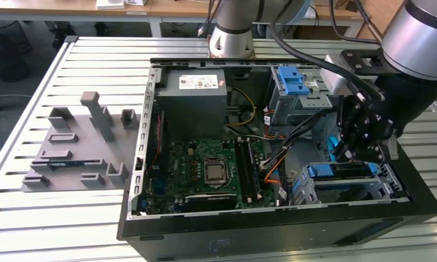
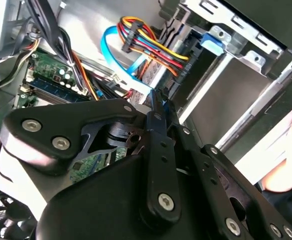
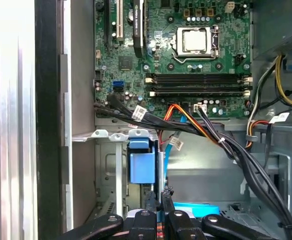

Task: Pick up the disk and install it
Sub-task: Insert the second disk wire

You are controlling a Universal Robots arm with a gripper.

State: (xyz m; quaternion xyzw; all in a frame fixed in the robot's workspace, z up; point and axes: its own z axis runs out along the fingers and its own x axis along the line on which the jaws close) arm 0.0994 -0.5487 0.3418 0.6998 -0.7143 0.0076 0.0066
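Item: open computer case, lying on its side on a slatted desk, with a grey moulded fixture beside it toward the exterior view's left. Contents: motherboard, bundled cables, and a drive cage at the corner toward the exterior view's right. The disk lies flat in that cage, its blue bracket facing the case interior; in the first wrist view a strip of the same blue shows just beyond the fingertips. Gripper: inside the case, just above and beside the disk's bracket end; whether it touches cannot be told. Jaws: clenched, most likely on something thin, the fingers drawn nearly together, as the second wrist view's gripper also shows. A blue latch stands close ahead of them. Step in hand, as judged: installation, near its end, the pick-up being done. Further seating would call for a straight, gentle push along the cage rails, clear of the cables.
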